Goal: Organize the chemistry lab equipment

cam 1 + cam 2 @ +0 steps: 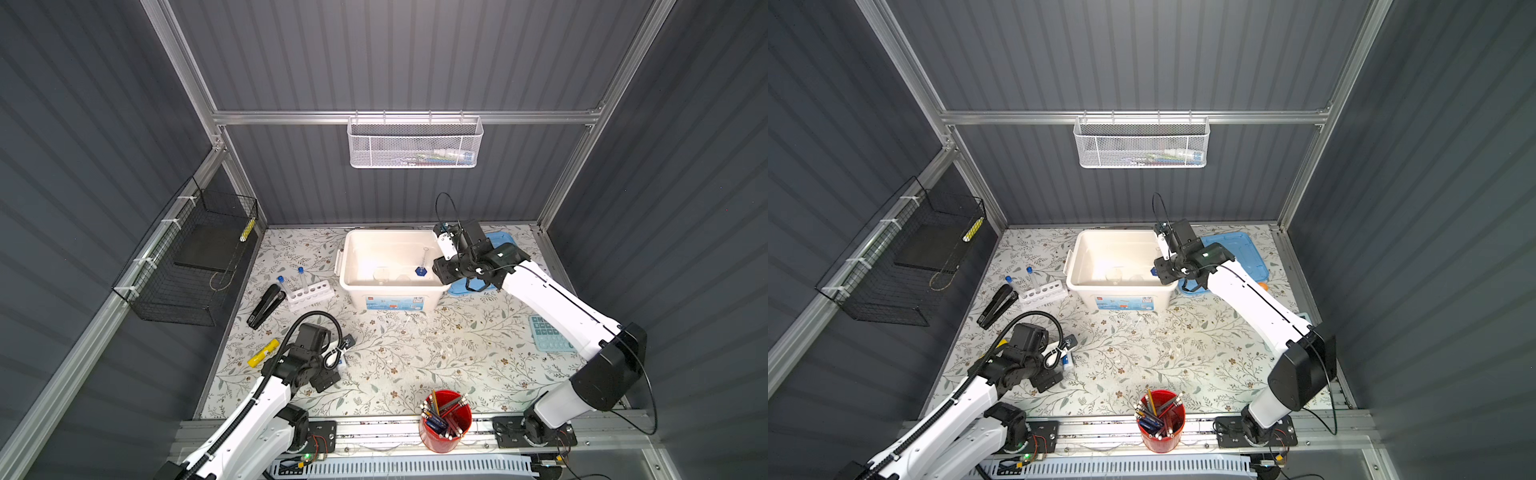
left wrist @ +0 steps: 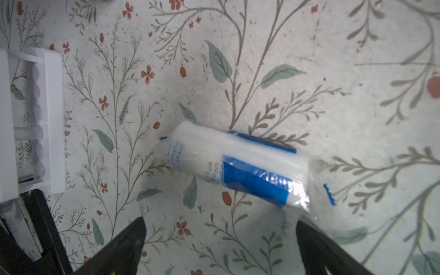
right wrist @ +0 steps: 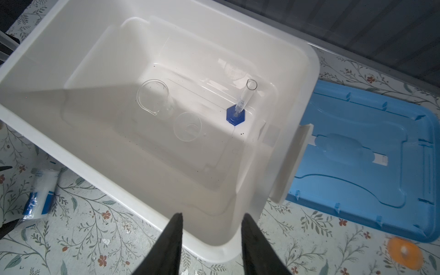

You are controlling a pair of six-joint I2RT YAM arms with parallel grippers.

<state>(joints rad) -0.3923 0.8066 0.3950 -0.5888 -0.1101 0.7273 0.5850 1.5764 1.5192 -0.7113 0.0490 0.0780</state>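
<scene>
Hovering wide open just left of the blue-and-white plastic packet (image 2: 238, 166), left gripper (image 2: 220, 220) faces its long axis slantwise (right gripper (image 3: 212, 214), jaws parted, empty, well apart from packet).

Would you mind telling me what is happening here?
Two robot arms are tidying lab glassware. The right gripper hovers open and empty at the white bin, where the measuring cylinder stands upright near a beaker. The left gripper hangs open beside a plastic packet on the table. Two blue-capped tubes stand in the rack.
</scene>
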